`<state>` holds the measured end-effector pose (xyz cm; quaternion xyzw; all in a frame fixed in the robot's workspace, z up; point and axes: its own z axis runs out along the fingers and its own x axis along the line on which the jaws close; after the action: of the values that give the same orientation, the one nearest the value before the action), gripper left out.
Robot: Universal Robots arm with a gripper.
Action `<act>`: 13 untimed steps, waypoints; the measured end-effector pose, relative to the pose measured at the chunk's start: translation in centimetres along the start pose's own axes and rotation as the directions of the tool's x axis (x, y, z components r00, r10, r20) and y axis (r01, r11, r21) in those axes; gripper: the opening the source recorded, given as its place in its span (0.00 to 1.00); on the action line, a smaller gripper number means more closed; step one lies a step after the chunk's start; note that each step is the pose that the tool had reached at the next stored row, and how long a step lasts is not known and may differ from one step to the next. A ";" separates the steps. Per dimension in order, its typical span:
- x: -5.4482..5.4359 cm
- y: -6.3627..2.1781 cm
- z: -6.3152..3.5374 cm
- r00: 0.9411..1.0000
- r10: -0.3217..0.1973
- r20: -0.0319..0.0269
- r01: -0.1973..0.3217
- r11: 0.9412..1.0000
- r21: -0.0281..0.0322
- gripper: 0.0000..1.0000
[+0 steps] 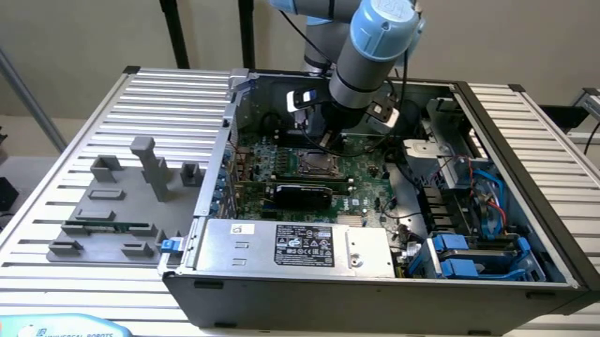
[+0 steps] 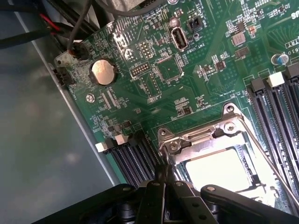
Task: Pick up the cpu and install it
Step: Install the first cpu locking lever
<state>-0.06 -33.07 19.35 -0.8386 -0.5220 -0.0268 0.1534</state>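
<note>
Arm is down inside the open PC case (image 1: 525, 182), gripper (image 1: 328, 144) right over the motherboard (image 2: 154, 84) socket (image 2: 224, 149). cpu (image 2: 217, 170) lies flat in the socket, metal frame around it. Gripper tip at the socket's 9 o'clock edge; the fingers are closed; can't tell whether they hold anything.

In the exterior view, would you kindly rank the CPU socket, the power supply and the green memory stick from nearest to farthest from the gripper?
1. CPU socket: on the motherboard inside the case, just below the gripper.
2. Power supply: silver box at the case's front edge.
3. Green memory stick: on the grey fixture outside the case, toward the exterior view's left.
</note>
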 end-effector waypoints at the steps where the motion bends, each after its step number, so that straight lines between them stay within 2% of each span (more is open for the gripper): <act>1: 0.0 0.03 -0.02 1.000 -0.001 0.000 0.001 1.000 0.000 0.11; 4: -0.2 0.12 -0.07 1.000 -0.003 -0.002 0.003 1.000 0.004 0.11; 6: -0.3 0.18 -0.13 1.000 -0.005 -0.006 0.005 1.000 0.007 0.11; 10: -0.3 0.27 -0.13 1.000 -0.008 -0.017 0.009 1.000 0.015 0.11; 13: -0.3 0.27 -0.19 1.000 -0.010 -0.021 0.011 1.000 0.019 0.11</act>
<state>0.07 -33.50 19.41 -0.8340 -0.5250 -0.0314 0.1666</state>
